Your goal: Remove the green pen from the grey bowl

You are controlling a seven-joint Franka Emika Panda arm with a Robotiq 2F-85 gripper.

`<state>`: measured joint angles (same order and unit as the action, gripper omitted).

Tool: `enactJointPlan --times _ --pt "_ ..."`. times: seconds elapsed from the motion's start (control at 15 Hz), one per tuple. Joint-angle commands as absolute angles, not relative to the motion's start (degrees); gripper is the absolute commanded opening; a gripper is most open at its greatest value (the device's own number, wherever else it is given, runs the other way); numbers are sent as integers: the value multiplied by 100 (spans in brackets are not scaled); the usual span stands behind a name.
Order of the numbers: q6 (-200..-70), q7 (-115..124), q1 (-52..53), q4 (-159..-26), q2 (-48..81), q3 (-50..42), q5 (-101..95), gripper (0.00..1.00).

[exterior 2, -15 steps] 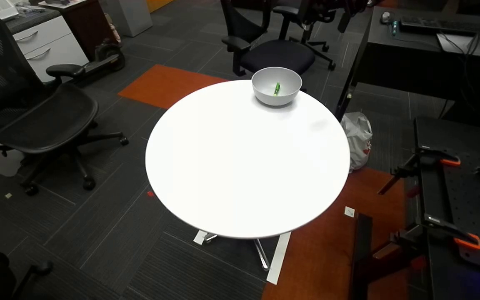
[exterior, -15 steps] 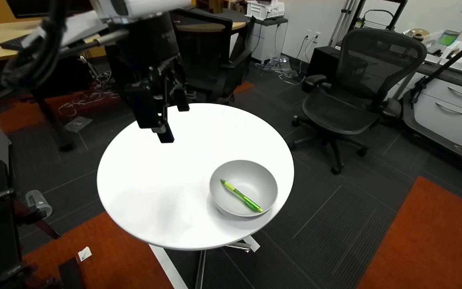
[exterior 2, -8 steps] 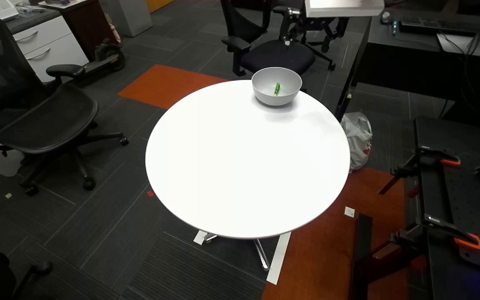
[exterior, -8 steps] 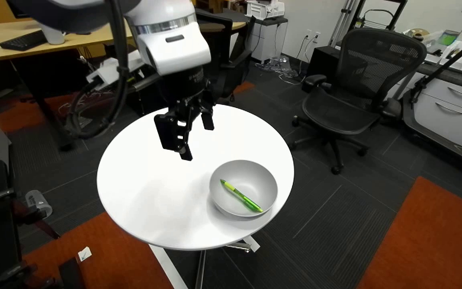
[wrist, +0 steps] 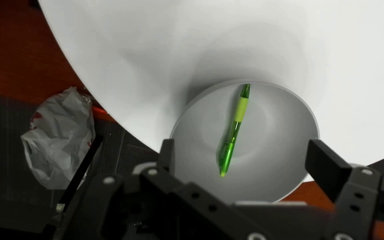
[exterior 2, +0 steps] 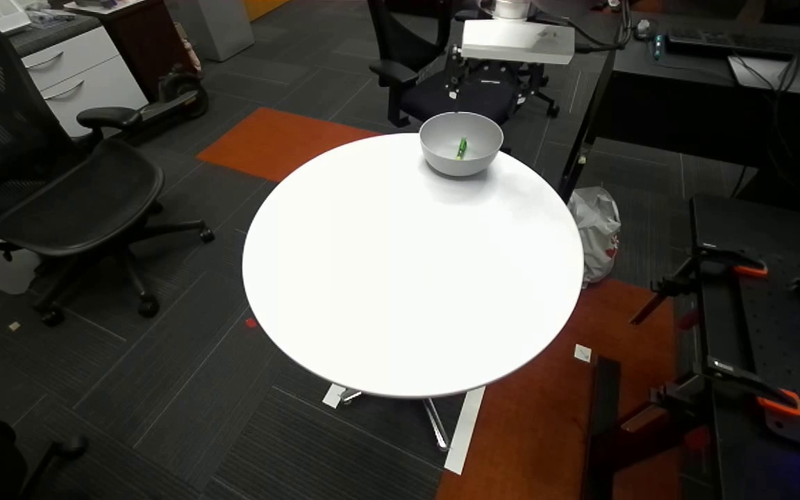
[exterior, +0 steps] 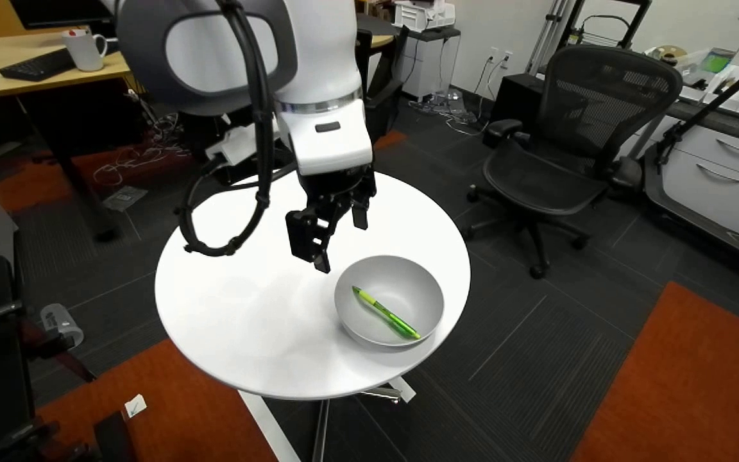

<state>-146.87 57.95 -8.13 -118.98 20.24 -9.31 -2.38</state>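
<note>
The green pen (exterior: 387, 313) lies inside the light grey bowl (exterior: 417, 289), leaning across its bottom and up its wall. Pen (exterior 2: 462, 148) and bowl (exterior 2: 442, 158) also show in an exterior view. My gripper (exterior: 341, 242) is open and empty, above the table and beside the bowl's rim in that picture. In an exterior view the gripper (exterior 2: 486, 97) appears beyond the bowl. In the wrist view the open fingers (wrist: 241, 145) frame the bowl (wrist: 275, 133) on both sides, with the pen (wrist: 237, 123) between them, further off. The gripper body hides the bowl's lower edge there.
The bowl stands near the edge of the round white table (exterior: 254, 314). A black mesh chair (exterior: 575, 147) stands beside the table. A plastic bag (wrist: 62, 140) lies on the floor past the table edge. A dark bench with clamps (exterior 2: 740, 382) stands nearby.
My gripper has come down and across toward the bowl, entering view behind it in an exterior view. It stays open. The bowl and pen have not moved.
</note>
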Motion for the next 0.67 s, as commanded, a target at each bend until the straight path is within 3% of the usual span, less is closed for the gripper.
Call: enactJointPlan --times 0.0,0.6 --pt "-14807 5957 -683 -11339 2669 -1120 149 100" --pt "-14785 5810 -736 -10417 3668 -1256 661 100"
